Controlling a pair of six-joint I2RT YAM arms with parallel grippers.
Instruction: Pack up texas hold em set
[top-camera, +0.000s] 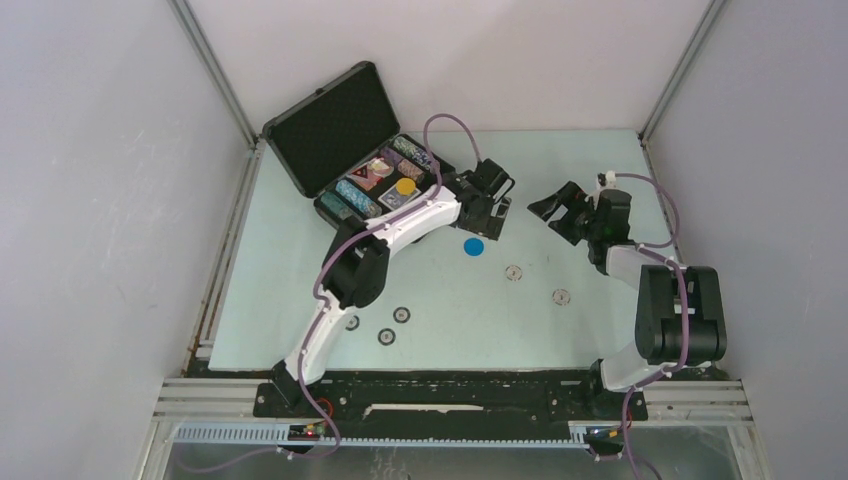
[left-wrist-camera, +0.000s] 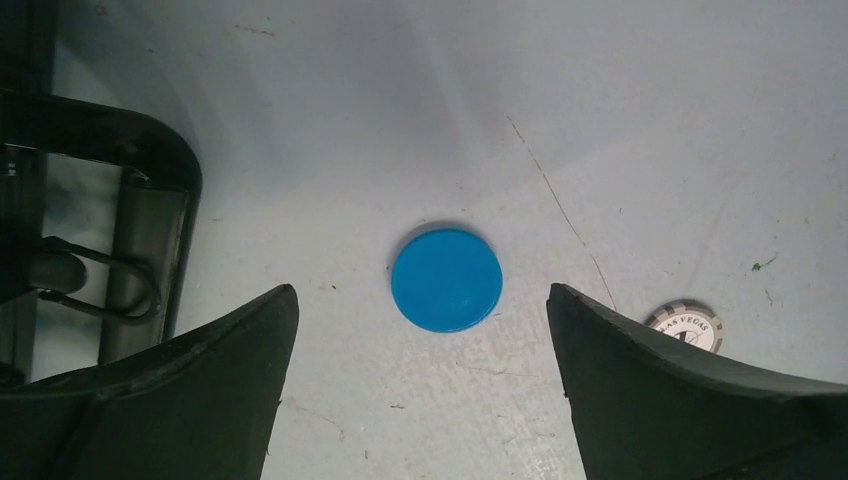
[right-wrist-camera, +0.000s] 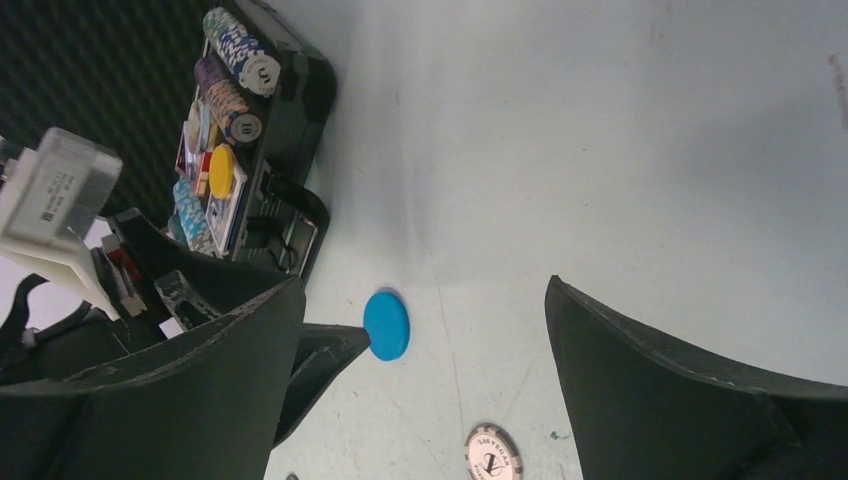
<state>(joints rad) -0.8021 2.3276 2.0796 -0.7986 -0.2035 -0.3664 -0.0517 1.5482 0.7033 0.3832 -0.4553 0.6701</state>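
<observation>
The texas hold em set's black case (top-camera: 330, 125) stands open at the back left. Its tray holds chip rows (top-camera: 358, 198), a blue-backed deck and a yellow disc (top-camera: 405, 186). A blue disc (top-camera: 473, 246) lies flat on the table. My left gripper (top-camera: 488, 218) hovers over it, open and empty. In the left wrist view the blue disc (left-wrist-camera: 446, 279) sits just ahead of the left gripper (left-wrist-camera: 421, 290). My right gripper (top-camera: 556, 215) is open and empty to the right. From the right gripper (right-wrist-camera: 425, 282), the blue disc (right-wrist-camera: 386, 325) and the case (right-wrist-camera: 290, 90) show.
Two grey chips (top-camera: 514, 272) (top-camera: 561, 296) lie right of the blue disc. One grey chip shows in each wrist view (left-wrist-camera: 687, 325) (right-wrist-camera: 493, 452). Three dark chips (top-camera: 402, 314) (top-camera: 386, 336) (top-camera: 352, 322) rest near the left arm. The case handle (left-wrist-camera: 100, 270) is left of my left fingers.
</observation>
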